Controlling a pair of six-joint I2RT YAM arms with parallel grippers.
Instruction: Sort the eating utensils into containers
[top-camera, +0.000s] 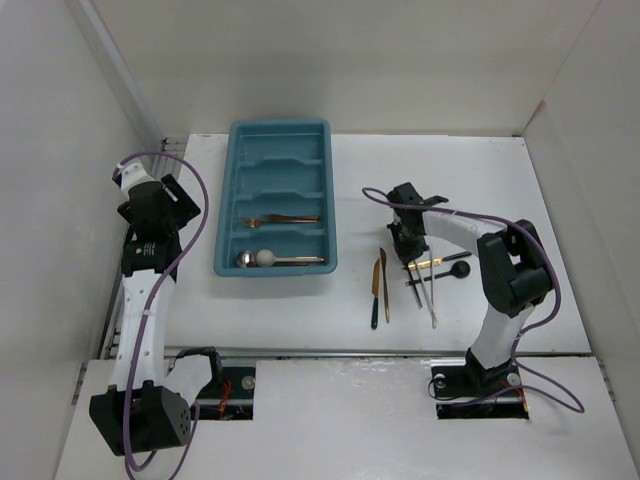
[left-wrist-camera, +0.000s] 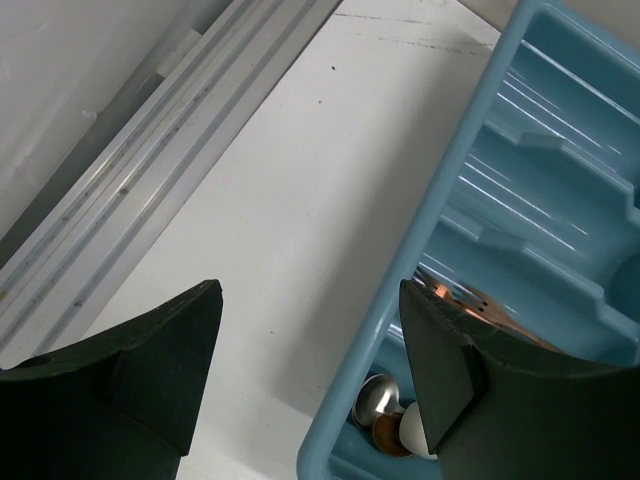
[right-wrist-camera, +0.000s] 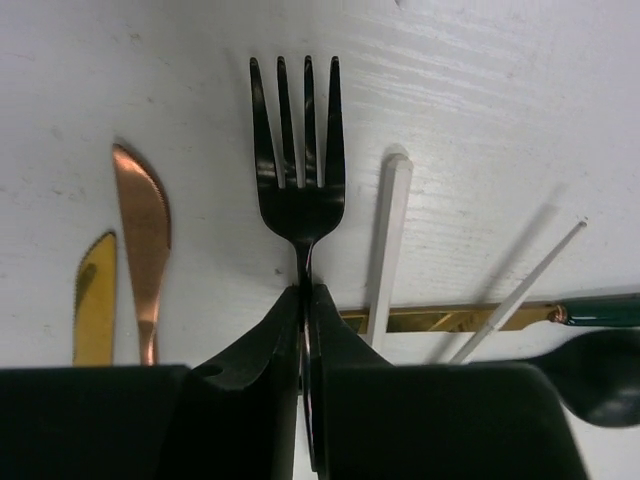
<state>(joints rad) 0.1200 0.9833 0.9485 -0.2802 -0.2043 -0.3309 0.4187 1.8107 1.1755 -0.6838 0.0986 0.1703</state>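
Note:
My right gripper (right-wrist-camera: 305, 290) is shut on the neck of a black fork (right-wrist-camera: 300, 180) that lies on the white table, tines pointing away. Left of it lie a copper knife (right-wrist-camera: 143, 240) and a gold knife (right-wrist-camera: 93, 300). To its right are a white stick (right-wrist-camera: 388, 250), a thinner stick (right-wrist-camera: 520, 295), a gold handle (right-wrist-camera: 450, 318) and a black spoon (right-wrist-camera: 600, 375). From above, the right gripper (top-camera: 406, 245) sits over this pile. The teal tray (top-camera: 226, 210) holds a copper fork (top-camera: 280, 219) and spoons (top-camera: 265, 259). My left gripper (left-wrist-camera: 310, 330) hangs open and empty to the left of the tray.
White walls enclose the table on three sides. A metal rail (left-wrist-camera: 150, 170) runs along the table's left edge, close to the left arm. Purple cables (top-camera: 190, 190) loop off both arms. The tray's two far compartments (top-camera: 280, 160) hold nothing.

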